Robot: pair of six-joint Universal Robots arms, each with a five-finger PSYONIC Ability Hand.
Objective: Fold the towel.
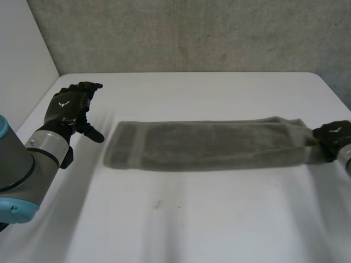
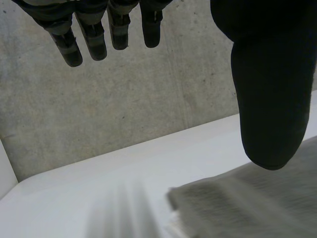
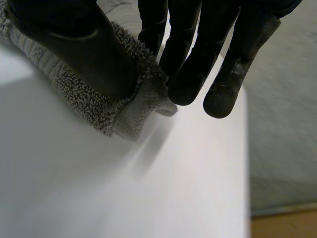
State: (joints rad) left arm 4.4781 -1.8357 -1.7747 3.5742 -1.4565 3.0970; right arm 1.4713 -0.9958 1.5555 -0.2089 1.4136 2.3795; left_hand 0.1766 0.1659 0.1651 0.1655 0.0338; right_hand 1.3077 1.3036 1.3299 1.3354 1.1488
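A towel [image 1: 208, 145] lay across the white table [image 1: 192, 224] before a concrete wall [image 1: 192, 33]; the right hand [image 1: 332, 137] pinched one end; the left hand [image 1: 68, 107] hung loose-fingered beyond the other.

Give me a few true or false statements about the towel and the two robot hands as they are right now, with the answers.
1. The towel lies stretched out as a long strip across the table. True.
2. The left hand grips one end of the towel. False: it is open and off the towel, beside its end.
3. The right hand pinches the other end of the towel between thumb and fingers. True.
4. The towel is rolled up into a ball. False: it lies flat on the table.
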